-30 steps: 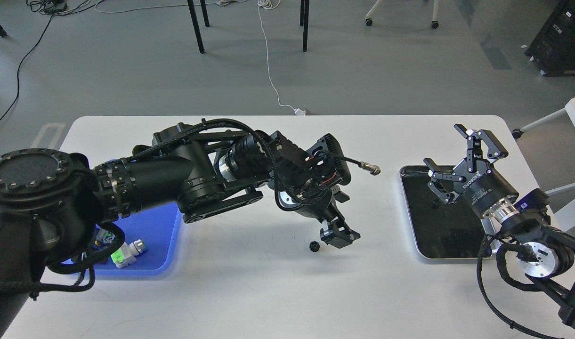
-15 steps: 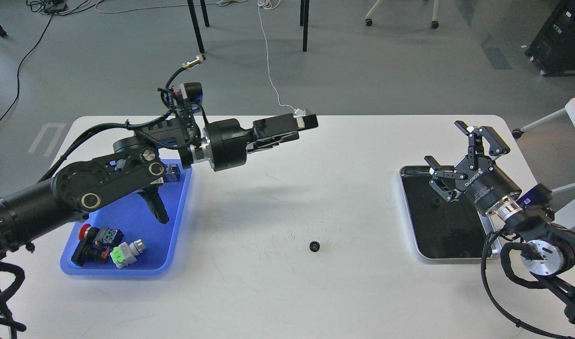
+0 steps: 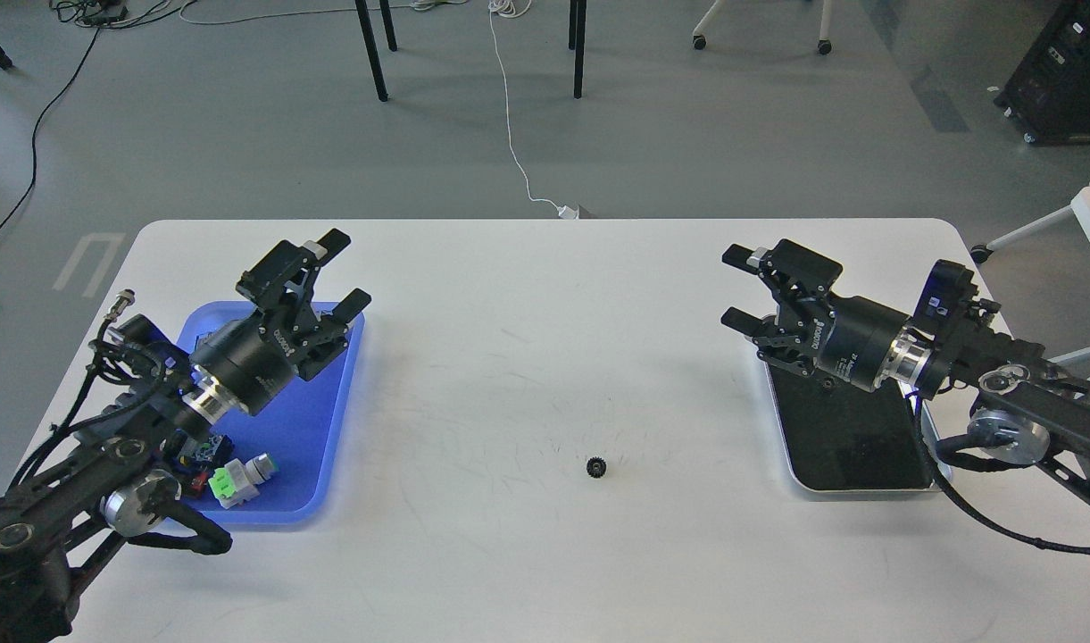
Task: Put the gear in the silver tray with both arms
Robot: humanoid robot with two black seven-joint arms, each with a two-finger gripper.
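On the white table (image 3: 527,295), gear (image 3: 596,466) between 2 empty grippers.

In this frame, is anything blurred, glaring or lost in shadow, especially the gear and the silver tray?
Head view: sharp throughout, no motion blur on either gripper. The gear is small but crisp on the white table, with only a faint shadow. The silver tray has a dark, mirror-like bottom and a bright rim. Lighting is soft and even.

I am looking across a white rounded-corner tabletop (image 3: 545,554) onto a smooth grey floor (image 3: 241,134) filling the upper frame. Black metal furniture legs (image 3: 372,49) are standing at upper centre, a thin white cable (image 3: 510,116) is trailing down between them, and a black cabinet (image 3: 1067,76) is sitting at upper right.
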